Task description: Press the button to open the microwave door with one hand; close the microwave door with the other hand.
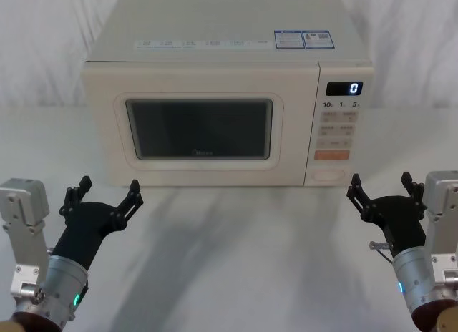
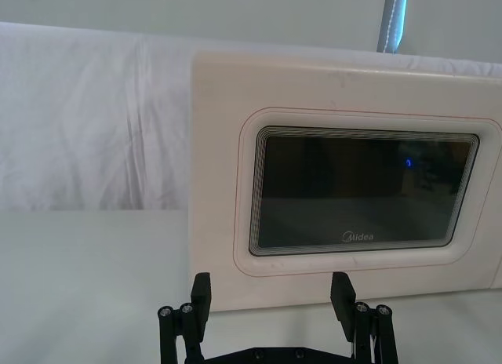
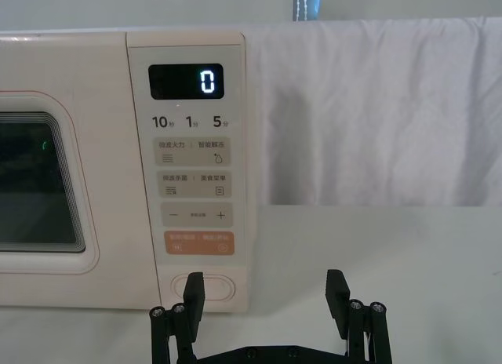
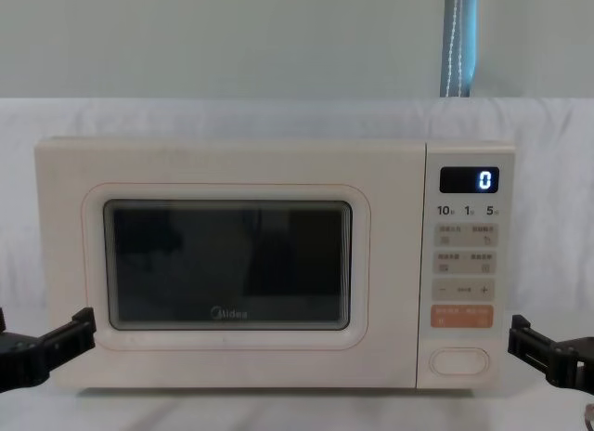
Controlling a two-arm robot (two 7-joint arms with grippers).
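The microwave (image 1: 215, 89) stands on the surface (image 1: 243, 253), its door (image 1: 200, 128) left of the button (image 1: 328, 174), both end effectors before it

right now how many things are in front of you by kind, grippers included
microwave: 1, door shut
grippers: 2, left gripper and right gripper, both open above the table before the microwave
total: 3

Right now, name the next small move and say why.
Probably ease the right gripper forward toward the button. The microwave door is shut, both grippers are open and off the microwave, and the right one sits nearest the button; the left gripper waits near the door's left side.
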